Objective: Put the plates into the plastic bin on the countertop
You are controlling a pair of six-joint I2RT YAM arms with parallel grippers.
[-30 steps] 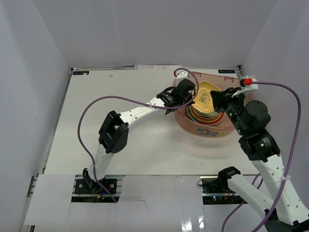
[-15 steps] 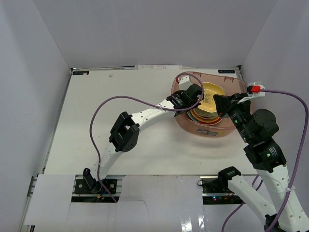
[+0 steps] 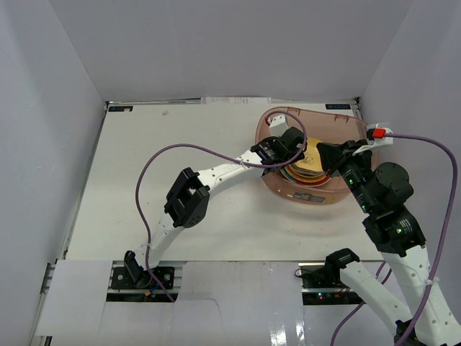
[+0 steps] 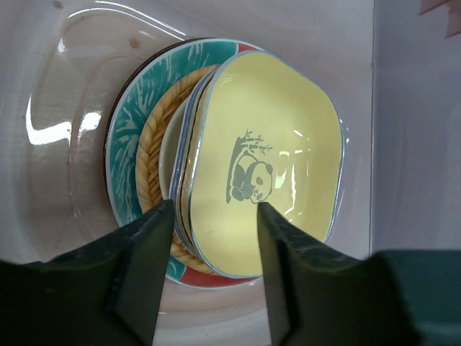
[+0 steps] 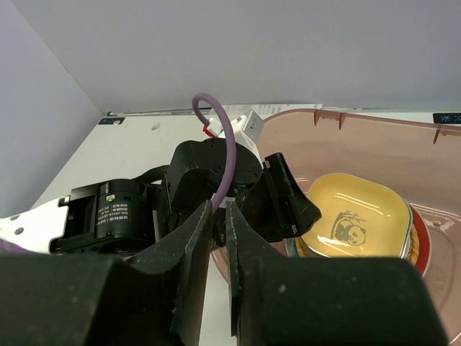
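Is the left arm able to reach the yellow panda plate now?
Probably yes: its open fingers hang over the yellow plate, topmost in the plastic bin, with nothing between.

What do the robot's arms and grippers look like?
The left arm and right arm are white links with black joints. A purple cable runs along each; the right one has a red plug. The left gripper and right gripper have black tapered fingers.

The top camera is looking down from high behind the arm bases, taking in the whole countertop (image 3: 144, 130). The left wrist camera is staring straight down, close, into the plastic bin (image 4: 65, 86). The right wrist one is peering low and leftward across its rim, and all three are sharing the yellow plate (image 4: 288, 122).
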